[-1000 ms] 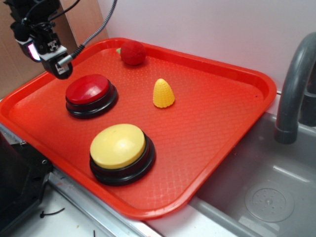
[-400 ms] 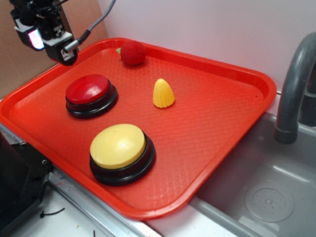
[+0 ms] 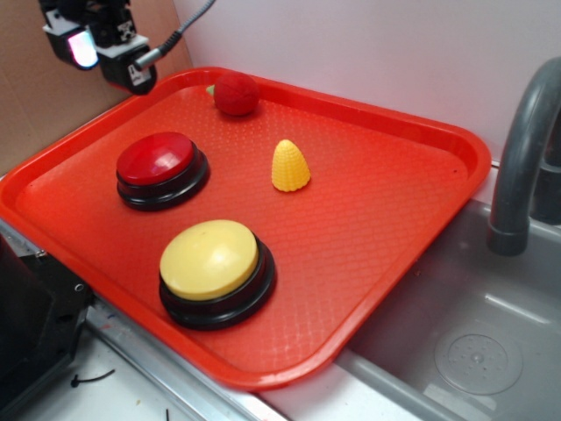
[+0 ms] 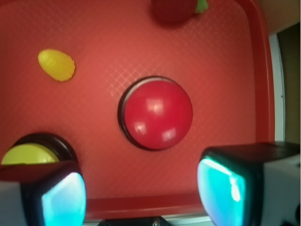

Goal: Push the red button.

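On the red tray [image 3: 403, 175], largest first: the yellow button [image 3: 210, 263] sits at the near edge; the red button [image 3: 158, 167] rests behind it toward the left rim, untouched; a small yellow cone [image 3: 290, 166] stands mid-tray; above the far-left corner hangs the tool [image 3: 105, 48], fingers [image 4: 230, 188] spread apart, gripping nothing.

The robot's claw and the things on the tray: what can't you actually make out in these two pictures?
- Gripper: exterior view's top edge cuts it off; fingertips visible.
- Fuzzy red ball: wrist view blurs it, top edge crops it.
- Yellow button: wrist view, partly hidden behind a finger.
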{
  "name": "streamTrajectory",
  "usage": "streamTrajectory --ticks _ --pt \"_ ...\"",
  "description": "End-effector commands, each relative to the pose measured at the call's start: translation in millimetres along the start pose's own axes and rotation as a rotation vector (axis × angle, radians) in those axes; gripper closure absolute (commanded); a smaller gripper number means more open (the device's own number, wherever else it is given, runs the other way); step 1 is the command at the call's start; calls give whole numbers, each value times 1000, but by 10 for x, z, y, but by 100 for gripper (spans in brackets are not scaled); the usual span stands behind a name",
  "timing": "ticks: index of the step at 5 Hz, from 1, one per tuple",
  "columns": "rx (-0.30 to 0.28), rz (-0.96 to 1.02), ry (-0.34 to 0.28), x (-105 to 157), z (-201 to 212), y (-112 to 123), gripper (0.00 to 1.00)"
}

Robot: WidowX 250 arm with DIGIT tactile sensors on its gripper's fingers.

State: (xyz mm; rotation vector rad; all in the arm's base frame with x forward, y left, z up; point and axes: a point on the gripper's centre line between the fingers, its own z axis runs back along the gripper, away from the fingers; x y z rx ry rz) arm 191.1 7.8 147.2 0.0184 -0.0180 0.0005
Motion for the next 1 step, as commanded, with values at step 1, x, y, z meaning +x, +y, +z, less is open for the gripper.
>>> streamTrajectory --ticks 1 --pt "-33 30 -133 79 215 56 2"
